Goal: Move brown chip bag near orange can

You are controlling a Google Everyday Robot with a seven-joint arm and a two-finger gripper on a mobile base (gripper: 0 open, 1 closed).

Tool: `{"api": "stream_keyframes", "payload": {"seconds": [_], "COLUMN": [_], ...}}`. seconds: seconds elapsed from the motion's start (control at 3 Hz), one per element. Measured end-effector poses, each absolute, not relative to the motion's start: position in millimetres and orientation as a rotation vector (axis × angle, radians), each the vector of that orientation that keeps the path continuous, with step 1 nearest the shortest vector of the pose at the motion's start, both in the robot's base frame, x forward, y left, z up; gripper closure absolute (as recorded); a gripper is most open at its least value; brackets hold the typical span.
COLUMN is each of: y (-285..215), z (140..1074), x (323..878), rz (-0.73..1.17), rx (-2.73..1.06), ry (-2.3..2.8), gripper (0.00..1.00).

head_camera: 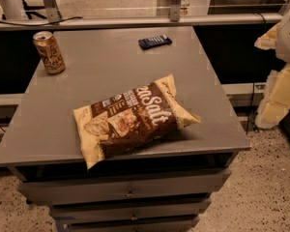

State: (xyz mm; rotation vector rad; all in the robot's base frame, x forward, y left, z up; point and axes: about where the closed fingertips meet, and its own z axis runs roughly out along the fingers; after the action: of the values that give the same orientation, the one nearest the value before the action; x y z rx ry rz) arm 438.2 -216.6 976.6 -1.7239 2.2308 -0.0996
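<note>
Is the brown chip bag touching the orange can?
No, the crinkly brown-and-yellow chip bag lies near the front, well apart from the small orange drink can standing far left; the gripper's jaws are at the right edge of the view.

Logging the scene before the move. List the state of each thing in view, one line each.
Chip bag: lying flat near the front edge of the table, not held.
Can: upright at the far left corner, well apart from the bag.
Blue bar: lying flat near the far edge.
Drawers: shut.
Claw: at the right edge of the view, off the table, touching none of these.
</note>
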Motion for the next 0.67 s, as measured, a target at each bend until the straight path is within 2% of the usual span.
{"api": "stream_keyframes", "payload": {"seconds": [0.67], "y": [-213.2], "z": [977.7], "x": [440.5], "rz": [-0.076], "rx": [-1.721], "ry": [2.2], "gripper": [0.0]}}
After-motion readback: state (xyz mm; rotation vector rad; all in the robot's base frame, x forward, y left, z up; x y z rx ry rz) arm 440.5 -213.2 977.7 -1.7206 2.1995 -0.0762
